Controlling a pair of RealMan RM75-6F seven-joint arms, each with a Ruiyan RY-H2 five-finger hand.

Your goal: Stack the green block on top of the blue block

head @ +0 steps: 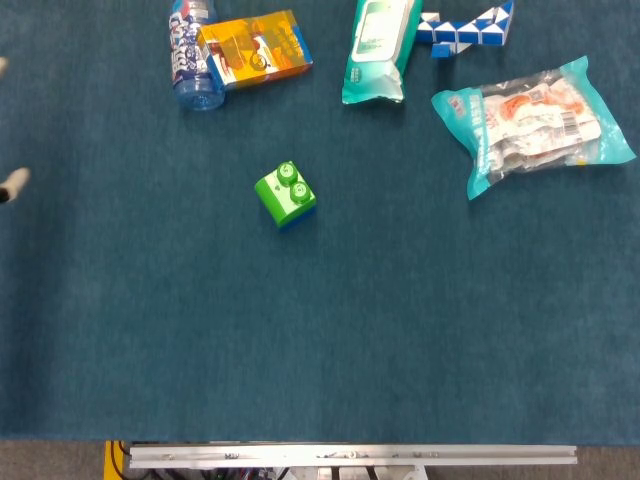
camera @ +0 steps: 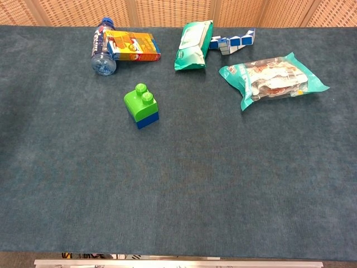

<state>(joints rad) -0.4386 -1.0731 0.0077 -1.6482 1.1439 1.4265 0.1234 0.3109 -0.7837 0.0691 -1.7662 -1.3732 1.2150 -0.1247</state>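
Observation:
The green block (head: 285,190) sits on top of the blue block (head: 299,217) left of the table's middle, standing free. In the chest view the green block (camera: 140,99) covers the blue block (camera: 148,119) squarely, studs up. Of my left hand (head: 12,186) only pale, blurred fingertips show at the far left edge of the head view, well apart from each other and far from the blocks, with nothing between them. The chest view shows no hand. My right hand is in neither view.
A plastic bottle (camera: 101,47) and an orange box (camera: 133,44) lie at the back left. A green wipes pack (camera: 192,37), a blue-white folding toy (camera: 234,40) and a teal snack bag (camera: 270,77) lie at the back right on the blue cloth.

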